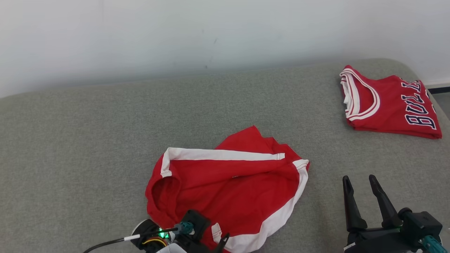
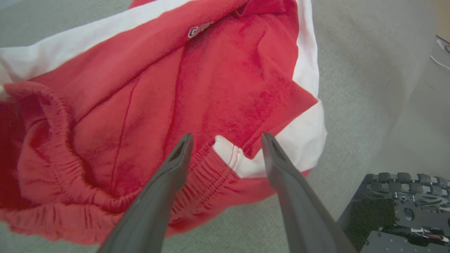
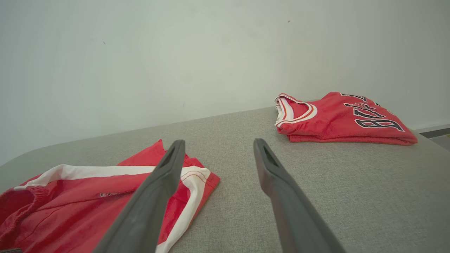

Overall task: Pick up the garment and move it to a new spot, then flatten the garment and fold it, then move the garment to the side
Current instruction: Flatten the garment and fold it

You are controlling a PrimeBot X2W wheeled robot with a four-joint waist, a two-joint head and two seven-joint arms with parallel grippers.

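The garment (image 1: 228,189) is a pair of red shorts with white side stripes, lying crumpled on the grey padded surface (image 1: 88,140) near its front middle. My left gripper (image 1: 220,244) hangs at the shorts' near edge, mostly cut off by the frame. In the left wrist view it (image 2: 226,135) is open just over the elastic waistband and a white hem of the shorts (image 2: 228,70), with nothing between its fingers. My right gripper (image 1: 359,179) stands open over bare fabric to the right of the shorts. In the right wrist view it (image 3: 218,143) is empty, with the shorts (image 3: 88,196) at lower left.
A folded red jersey (image 1: 393,105) with dark lettering lies at the back right corner, also seen as the jersey (image 3: 337,119) ahead of the right gripper. A pale wall (image 1: 211,35) runs along the far edge. Part of my dark base (image 2: 397,211) shows at the surface's near edge.
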